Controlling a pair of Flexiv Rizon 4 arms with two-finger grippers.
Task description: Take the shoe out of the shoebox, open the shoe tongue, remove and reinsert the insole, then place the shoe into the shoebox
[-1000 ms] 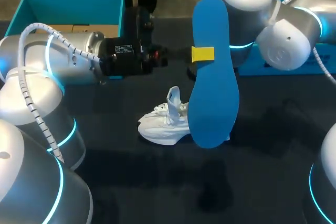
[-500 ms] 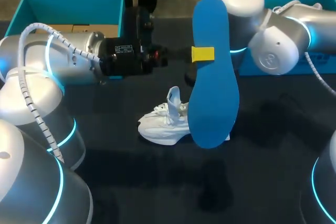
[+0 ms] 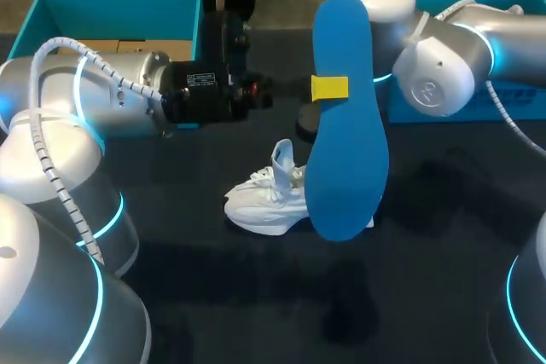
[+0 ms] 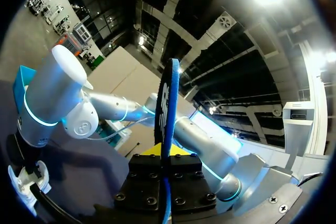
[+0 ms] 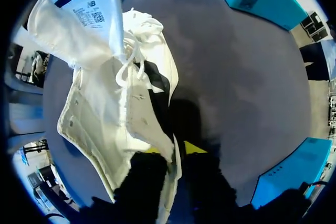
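Seen from above, the left gripper (image 3: 329, 88) at upper centre is clamped on the blue insole (image 3: 345, 151). The insole stands upright over the white shoe (image 3: 266, 202) resting mid-table and hides its heel end, while the teal shoebox (image 3: 119, 6) sits at upper left. From the left wrist the insole runs edge-on between the closed fingers; I'd guess it is thin, light and bendy, so it is best pinched flat near its middle. From the right wrist, the right gripper (image 5: 173, 150) has nipped the shoe's soft collar edge, with the tongue (image 5: 84, 14) flung open ahead. That fabric looks likely to slip, and the shoe's inside can't be made out.
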